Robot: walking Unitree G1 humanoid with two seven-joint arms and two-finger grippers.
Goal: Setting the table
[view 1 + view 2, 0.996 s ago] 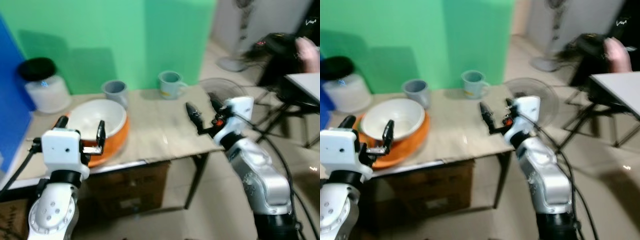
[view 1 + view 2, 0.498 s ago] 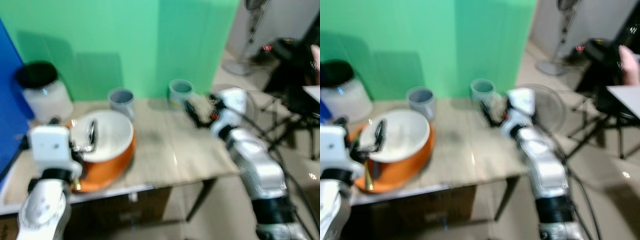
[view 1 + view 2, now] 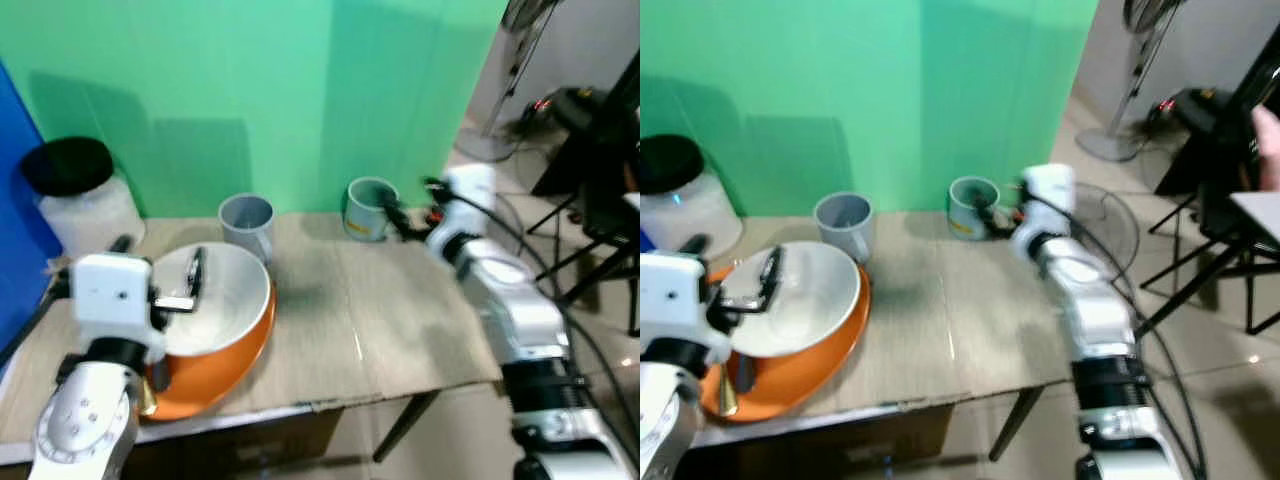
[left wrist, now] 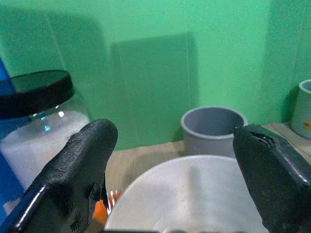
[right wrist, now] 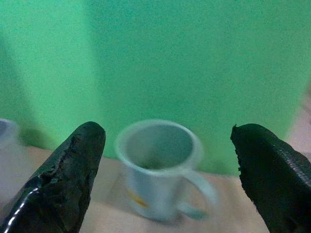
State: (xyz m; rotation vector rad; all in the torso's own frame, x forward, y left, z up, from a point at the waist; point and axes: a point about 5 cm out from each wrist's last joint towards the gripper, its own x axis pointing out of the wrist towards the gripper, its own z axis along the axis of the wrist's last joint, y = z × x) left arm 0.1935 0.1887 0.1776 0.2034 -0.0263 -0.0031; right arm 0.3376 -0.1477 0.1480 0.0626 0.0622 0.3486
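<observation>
1. Right wrist view looks at a pale green mug (image 5: 160, 170) standing upright on the table (image 3: 400, 330), near the green wall (image 3: 300, 90). Its handle sticks out to one side.
2. The right gripper (image 5: 170, 184) has its two fingers wide apart, just short of the mug and not touching it.
3. The mug looks hard, smooth and easy to break. I think squeezing its round body would hold better than the thin handle.
4. The left gripper (image 4: 175, 179) is spread apart too, over the white bowl (image 3: 225, 295) in the orange dish (image 3: 235, 355). A grey cup (image 3: 246, 222) stands behind.

both claws spread, arms forward
</observation>
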